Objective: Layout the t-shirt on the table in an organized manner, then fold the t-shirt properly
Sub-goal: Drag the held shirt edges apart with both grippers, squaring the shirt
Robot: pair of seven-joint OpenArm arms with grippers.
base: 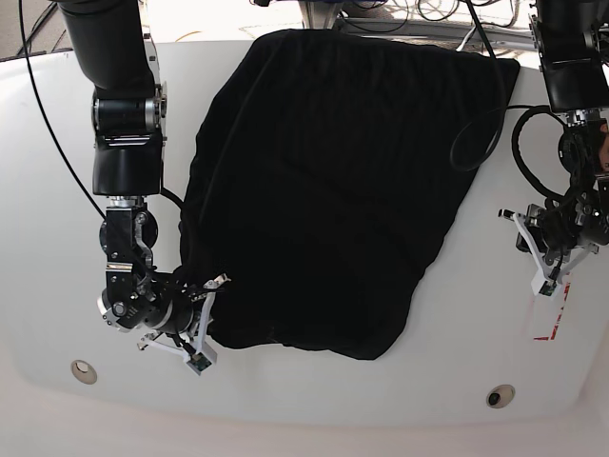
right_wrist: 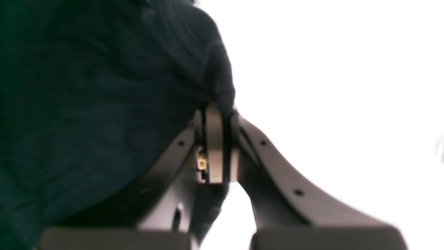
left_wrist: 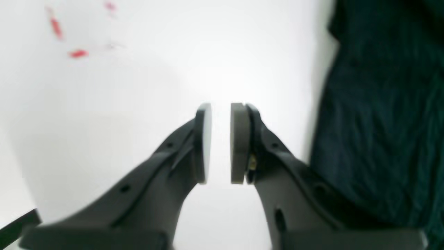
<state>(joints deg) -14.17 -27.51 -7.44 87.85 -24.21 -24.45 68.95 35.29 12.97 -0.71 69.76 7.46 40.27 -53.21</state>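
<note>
The black t-shirt [base: 324, 190] lies spread over the middle of the white table [base: 381, 405], its lower edge rumpled. My right gripper [base: 202, 316] is at the shirt's lower left corner. In the right wrist view this gripper [right_wrist: 222, 107] is shut on a fold of the t-shirt [right_wrist: 86, 104]. My left gripper [base: 544, 276] hangs over bare table, well right of the shirt. In the left wrist view it [left_wrist: 221, 107] stands narrowly open with nothing between its pads, and the t-shirt [left_wrist: 381, 104] lies off to the side.
A red tape mark [base: 552, 328] [left_wrist: 78, 53] lies on the table just beyond the left gripper. Two round holes [base: 83, 369] [base: 499, 394] sit near the front edge. Black cables [base: 485, 124] loop over the shirt's far right corner.
</note>
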